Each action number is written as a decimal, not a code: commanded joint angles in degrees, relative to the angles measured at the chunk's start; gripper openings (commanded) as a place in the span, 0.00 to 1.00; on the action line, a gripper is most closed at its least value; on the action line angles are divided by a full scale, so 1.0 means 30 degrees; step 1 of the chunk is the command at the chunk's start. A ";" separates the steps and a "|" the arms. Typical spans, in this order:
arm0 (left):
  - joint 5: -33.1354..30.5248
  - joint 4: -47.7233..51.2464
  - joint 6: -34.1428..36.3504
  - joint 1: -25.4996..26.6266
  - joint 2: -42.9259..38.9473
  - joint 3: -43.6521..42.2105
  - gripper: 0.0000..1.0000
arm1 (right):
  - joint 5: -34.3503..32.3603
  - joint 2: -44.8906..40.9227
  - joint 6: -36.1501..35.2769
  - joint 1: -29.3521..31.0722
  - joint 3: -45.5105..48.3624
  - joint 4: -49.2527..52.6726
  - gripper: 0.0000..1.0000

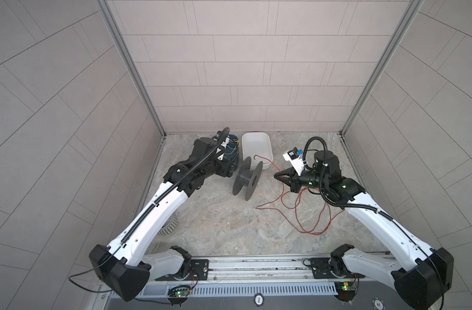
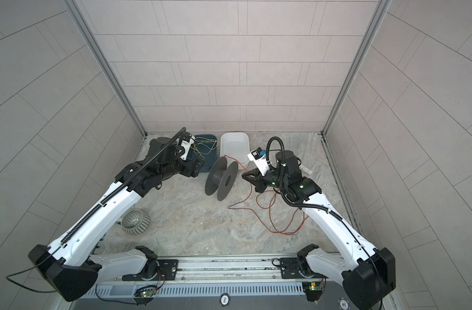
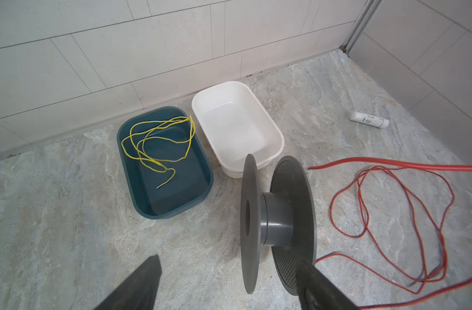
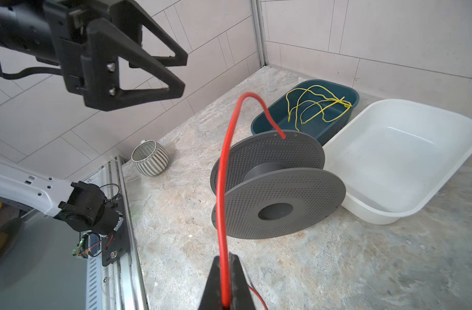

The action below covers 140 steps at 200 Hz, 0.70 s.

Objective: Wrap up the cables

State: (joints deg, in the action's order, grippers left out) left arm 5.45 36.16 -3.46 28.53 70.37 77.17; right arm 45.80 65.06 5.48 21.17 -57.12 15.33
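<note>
Red-orange cable (image 1: 313,234) lies in loose loops on the stone floor, on the right in both top views. It runs up into the right gripper (image 1: 275,175), which is pinched closed on it. A grey spool (image 1: 247,178) stands on its rims between the two grippers, with its axle level and pointing from one arm toward the other. The left gripper (image 2: 200,169) sits just beside the spool's left flange. A round token (image 1: 377,304) at the front edge appears to read 10.

Left wrist view: the left gripper's fingers (image 3: 146,281) are spread wide and hold nothing. The spool's bare hub is straight ahead, with the cable loops beyond it. A small white tube (image 3: 369,120) carries print too small to read.

Right wrist view: the cable rises from the closed right gripper and arches over. Its free end dips at the rim of one spool flange, not yet on the hub. I judge the right arm must carry that end in to the hub.
</note>
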 commanded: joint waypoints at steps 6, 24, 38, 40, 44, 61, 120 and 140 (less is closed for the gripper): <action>0.3076 0.0009 0.1233 -0.0137 0.0540 0.0968 0.84 | 0.3439 0.0930 -0.0010 -0.0535 -0.1257 0.0480 0.00; 0.3685 -0.0377 0.1428 -0.0166 0.0999 0.0838 0.85 | 0.3812 0.1725 0.0040 -0.0799 -0.1860 0.0543 0.00; 0.3787 -0.0735 0.1771 -0.0169 0.1438 0.0597 0.85 | 0.4384 0.2586 0.0079 -0.1003 -0.2431 0.0867 0.00; 0.3780 -0.0765 0.1814 -0.0167 0.1503 0.0596 0.85 | 0.4448 0.2707 0.0050 -0.1016 -0.2513 0.0939 0.00; 0.3743 -0.0752 0.1919 -0.0168 0.1662 0.0606 0.85 | 0.4651 0.2921 0.0030 -0.1048 -0.2669 0.1030 0.00; 0.3655 -0.0658 0.2176 -0.0197 0.2114 0.0708 0.85 | 0.5224 0.3682 0.0061 -0.1132 -0.2962 0.1188 0.00; 0.5370 -0.1401 0.2706 -0.1155 0.2783 0.0681 0.84 | 0.6430 0.4159 0.1518 -0.1087 -0.2269 -0.0667 0.00; 0.5859 -0.1537 0.3029 -0.1220 0.3485 0.0831 0.85 | 0.7173 0.4602 0.2899 -0.0890 -0.1889 -0.2536 0.00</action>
State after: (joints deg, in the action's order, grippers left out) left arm 19.51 32.95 3.53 25.32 78.43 78.72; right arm 62.98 78.00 10.02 18.00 -63.79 14.48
